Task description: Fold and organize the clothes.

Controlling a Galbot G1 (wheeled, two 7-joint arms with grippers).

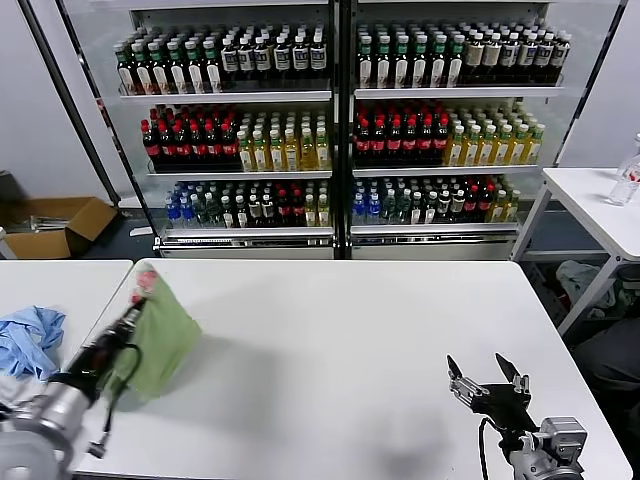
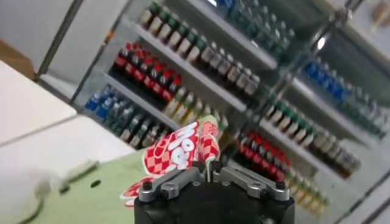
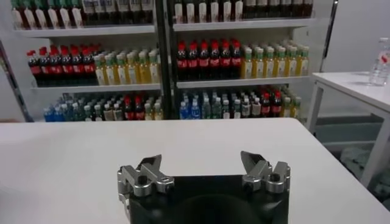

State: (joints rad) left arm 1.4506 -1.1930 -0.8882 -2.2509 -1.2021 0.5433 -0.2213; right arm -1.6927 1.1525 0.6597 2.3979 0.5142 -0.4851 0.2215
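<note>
Shirt [image 1: 163, 340] hangs pinched in the closed left gripper [image 1: 135, 308] above the table [image 1: 340, 360]; right gripper [image 1: 485, 375] gapes empty.

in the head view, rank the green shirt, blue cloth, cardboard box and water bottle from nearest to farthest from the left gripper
1. Green shirt: held in the shut left gripper, at the table's left edge.
2. Blue cloth: on the neighbouring table, further left.
3. Cardboard box: on the floor, far left, behind.
4. Water bottle: on the side table, far right, past the open right gripper.
</note>
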